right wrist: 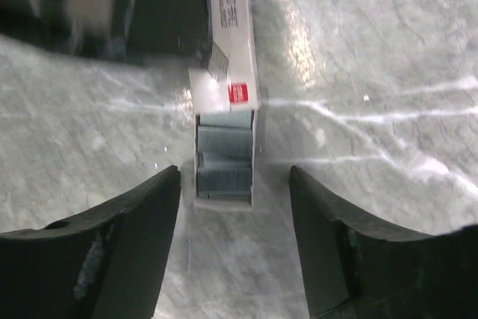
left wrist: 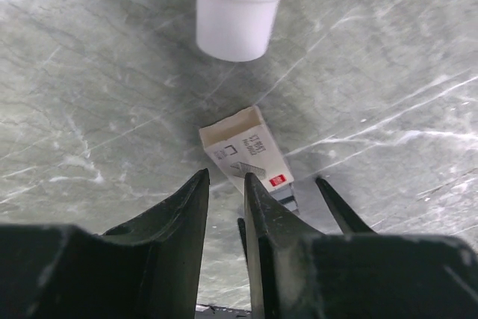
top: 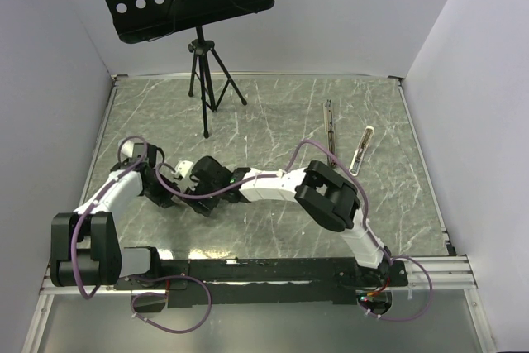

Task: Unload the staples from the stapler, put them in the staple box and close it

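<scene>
Right tool [right wrist: 235, 177] hovers low over the bench [top: 273, 113] with its jaws wide apart. They straddle the slid-out drawer of a small staple box [right wrist: 237, 35] without touching it, and grey staples [right wrist: 224, 162] lie in that drawer in neat strips. Left tool [left wrist: 226, 177] sits at the other end of the box, jaws only a narrow way apart with bare bench showing between them. One finger [left wrist: 258, 207] overlaps the box's corner, though whether it presses on it I cannot tell. A white cylinder [left wrist: 235, 13] stands just beyond. The stapler [top: 362, 150] lies well apart from both tools on the far right of the bench, its pale grey top separate from its dark metal bar [top: 330, 126]. Judging by that, the unloading looks largely done: the stapler is apart and staples rest in the box. What likely remains is closing the drawer, and perhaps putting the stapler back together.
</scene>
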Robot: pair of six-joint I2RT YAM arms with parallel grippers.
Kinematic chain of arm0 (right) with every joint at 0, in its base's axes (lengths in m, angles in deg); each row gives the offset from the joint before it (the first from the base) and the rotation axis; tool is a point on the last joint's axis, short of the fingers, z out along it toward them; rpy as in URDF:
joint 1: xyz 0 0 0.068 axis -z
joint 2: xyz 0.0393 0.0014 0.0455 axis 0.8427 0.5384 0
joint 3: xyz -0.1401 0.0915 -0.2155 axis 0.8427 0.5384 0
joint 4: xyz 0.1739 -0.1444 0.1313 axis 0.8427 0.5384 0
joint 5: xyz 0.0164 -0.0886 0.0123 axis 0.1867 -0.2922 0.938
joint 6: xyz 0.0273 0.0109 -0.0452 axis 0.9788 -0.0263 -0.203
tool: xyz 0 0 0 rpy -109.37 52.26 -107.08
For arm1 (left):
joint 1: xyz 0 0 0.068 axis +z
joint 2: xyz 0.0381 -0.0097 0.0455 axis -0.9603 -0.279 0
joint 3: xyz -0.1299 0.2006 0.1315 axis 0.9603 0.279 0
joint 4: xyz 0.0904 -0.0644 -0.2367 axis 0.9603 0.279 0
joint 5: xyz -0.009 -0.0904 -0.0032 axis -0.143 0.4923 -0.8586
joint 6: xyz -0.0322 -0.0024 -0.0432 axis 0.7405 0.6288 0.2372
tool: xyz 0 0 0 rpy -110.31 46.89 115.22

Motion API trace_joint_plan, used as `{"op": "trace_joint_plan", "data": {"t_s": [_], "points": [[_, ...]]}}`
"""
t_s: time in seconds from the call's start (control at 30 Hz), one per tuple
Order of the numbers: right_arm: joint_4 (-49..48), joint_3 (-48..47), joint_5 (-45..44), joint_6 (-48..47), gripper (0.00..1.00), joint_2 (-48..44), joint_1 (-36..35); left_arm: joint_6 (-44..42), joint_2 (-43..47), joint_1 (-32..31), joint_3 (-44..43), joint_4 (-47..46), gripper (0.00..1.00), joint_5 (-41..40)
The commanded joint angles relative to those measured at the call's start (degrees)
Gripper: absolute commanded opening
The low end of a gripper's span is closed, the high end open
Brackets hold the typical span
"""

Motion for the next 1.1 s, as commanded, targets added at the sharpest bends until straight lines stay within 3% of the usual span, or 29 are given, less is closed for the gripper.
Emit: {"op": "trace_joint_plan", "data": {"t_s": [0.0,0.3,0.63,0.83,1.07], "points": [[-1.62,4.40,-0.72,-0.21,0.71,-4.93,0.18,0.21,1.36,-0.21,-4.01,2.25,0.32,-1.74],[-5.57,11.61,-3.17,1.90,0.76,-9.68,0.36,0.13,1.45,-0.21,-7.44,4.71,0.33,-6.38],[-6.89,13.02,-8.88,2.52,0.76,-7.92,0.71,-0.49,-0.75,0.06,-7.97,4.89,0.32,-10.53],[-6.98,13.19,-8.88,2.69,0.76,-6.96,0.88,-0.23,-2.77,0.15,-7.97,5.42,0.26,-13.34],[-8.65,12.75,-8.88,2.26,0.76,-5.73,0.80,-0.58,-4.18,0.15,-7.09,3.31,0.14,-10.80]]}}
